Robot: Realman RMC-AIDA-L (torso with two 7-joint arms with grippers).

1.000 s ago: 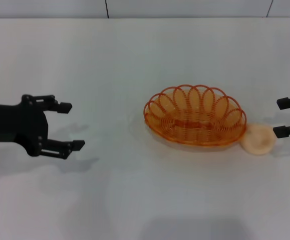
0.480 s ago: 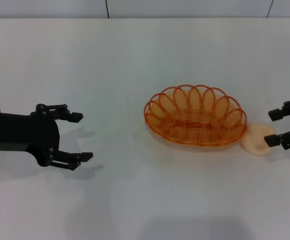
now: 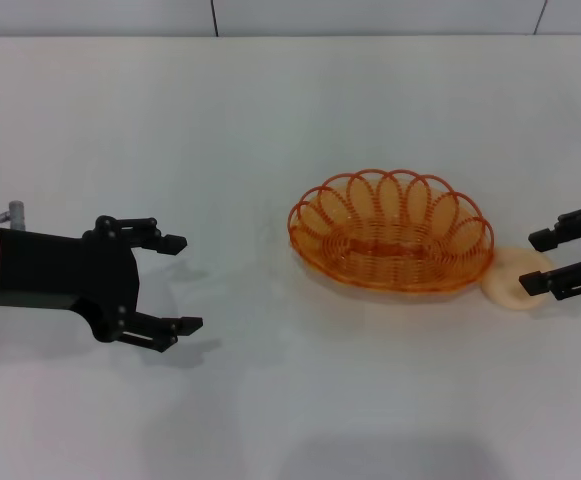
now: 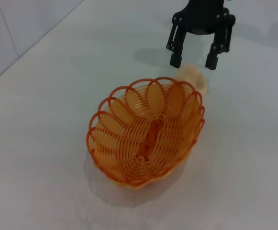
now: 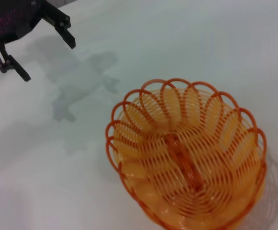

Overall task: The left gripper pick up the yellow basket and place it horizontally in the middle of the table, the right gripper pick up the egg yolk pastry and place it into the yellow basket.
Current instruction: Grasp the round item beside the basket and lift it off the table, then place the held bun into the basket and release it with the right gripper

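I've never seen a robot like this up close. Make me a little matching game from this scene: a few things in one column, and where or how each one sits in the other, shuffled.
Things:
1. left gripper
2. right gripper
3. yellow basket
4. egg yolk pastry

Descriptions:
A. empty, resting on the table
B. open, well apart from the basket
C. lying against the basket's end
D. open, at the pastry

Pairs: 1-B, 2-D, 3-A, 4-C

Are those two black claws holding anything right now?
No. The left gripper hangs open, well short of the yellow basket; the right gripper is open over the egg yolk pastry.
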